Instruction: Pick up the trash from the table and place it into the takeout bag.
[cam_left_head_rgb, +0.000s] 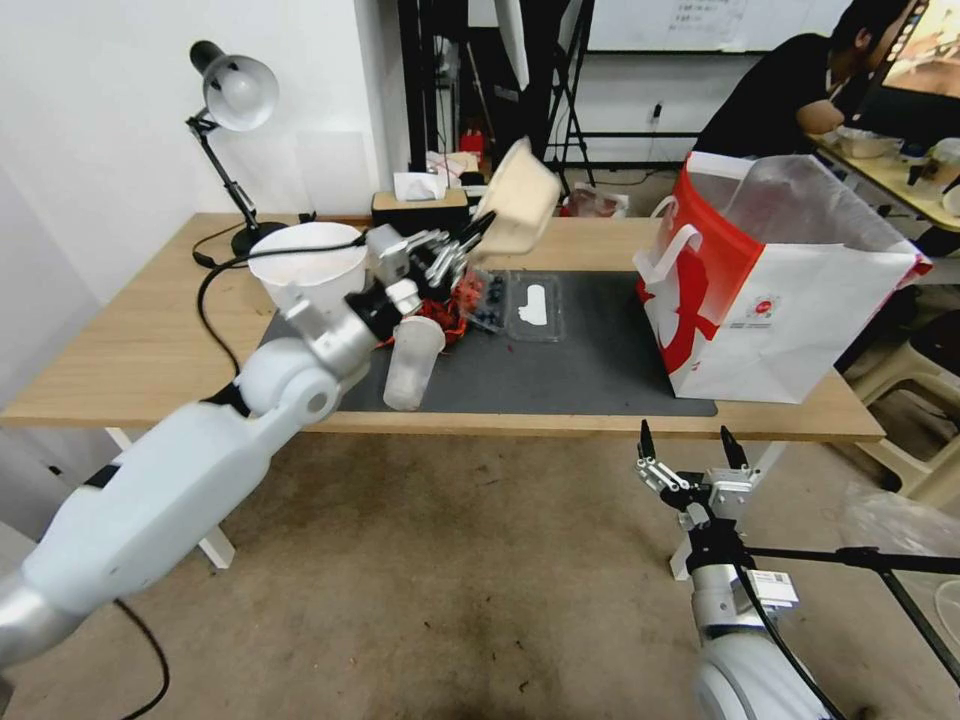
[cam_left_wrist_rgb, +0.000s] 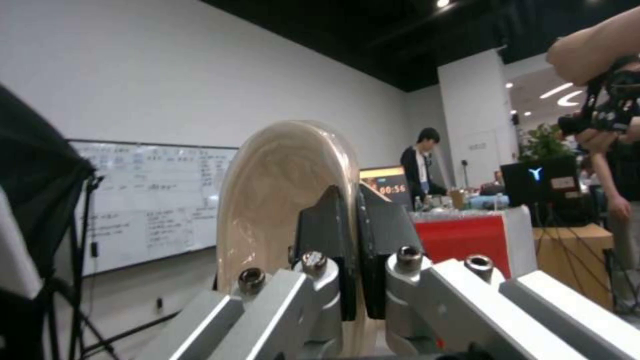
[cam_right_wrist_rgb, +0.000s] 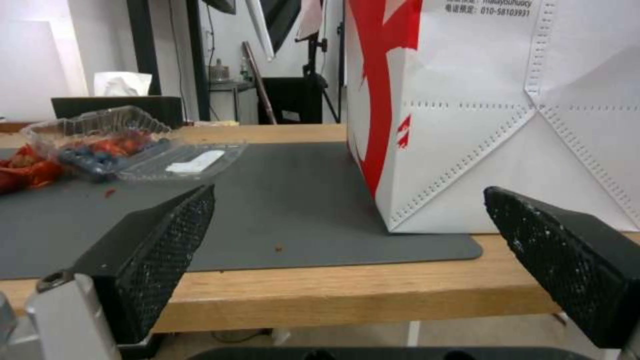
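Desk lamp (cam_left_head_rgb: 237, 95): far left on the bench (cam_left_head_rgb: 120, 350), upright.
White bowl (cam_left_head_rgb: 305, 262): left part of the dark grey mat (cam_left_head_rgb: 580, 370), behind the left arm.
Frosted cup (cam_left_head_rgb: 411, 361): lying on its side at the near left of the mat.
Left gripper (cam_left_head_rgb: 468, 240): raised above the mat, clenched on the rim of a beige container (cam_left_head_rgb: 520, 198), held tilted in the air left of the takeout bag (cam_left_head_rgb: 790, 300).
Red wrapper (cam_left_head_rgb: 455, 305): on the mat, just beside a clear open clamshell (cam_left_head_rgb: 525, 305).
Takeout bag: upright at the right end of the mat, mouth open.
Right gripper (cam_left_head_rgb: 688, 445): low, near side of the bench edge, below the bag, released and holding nothing.
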